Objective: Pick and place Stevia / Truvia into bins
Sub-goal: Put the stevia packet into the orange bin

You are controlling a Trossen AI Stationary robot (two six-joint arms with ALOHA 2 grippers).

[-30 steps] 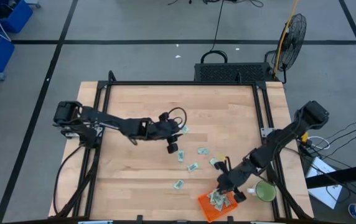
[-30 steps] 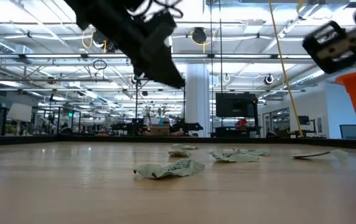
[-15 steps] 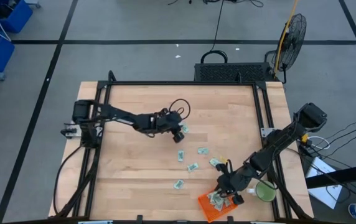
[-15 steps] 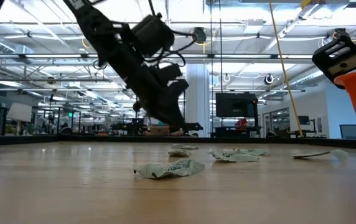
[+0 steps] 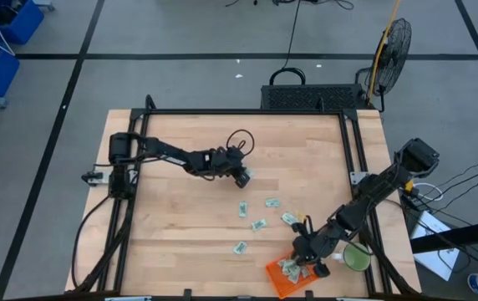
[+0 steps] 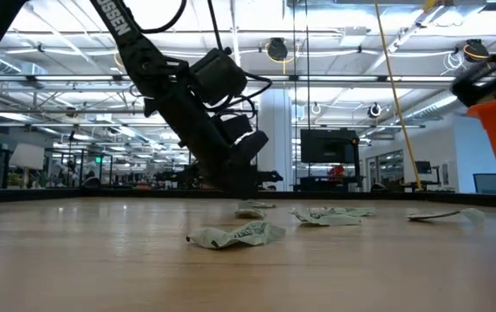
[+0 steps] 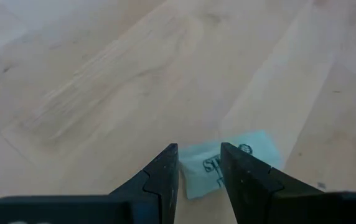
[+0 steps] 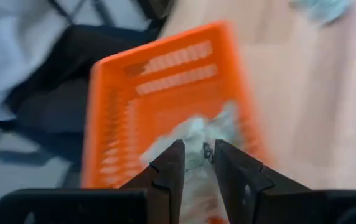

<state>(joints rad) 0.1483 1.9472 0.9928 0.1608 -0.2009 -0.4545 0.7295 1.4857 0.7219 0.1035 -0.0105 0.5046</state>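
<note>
Two arms are working: left gripper, jaws parted, straddling a sachet; right gripper releasing over the basket; a shallow pinch risks skidding it across the bench.

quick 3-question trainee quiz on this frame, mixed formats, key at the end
1. True or false: the left gripper has its jaws open over a pale green paper sachet lying flat on the wooden table.
2. Over which thing does the right gripper hover? A) round green mug B) square bright orange plastic basket C) black floor fan
3. Fill in: the basket already holds crumpled ____.

Key: 1 true; 2 B; 3 sachets
</note>
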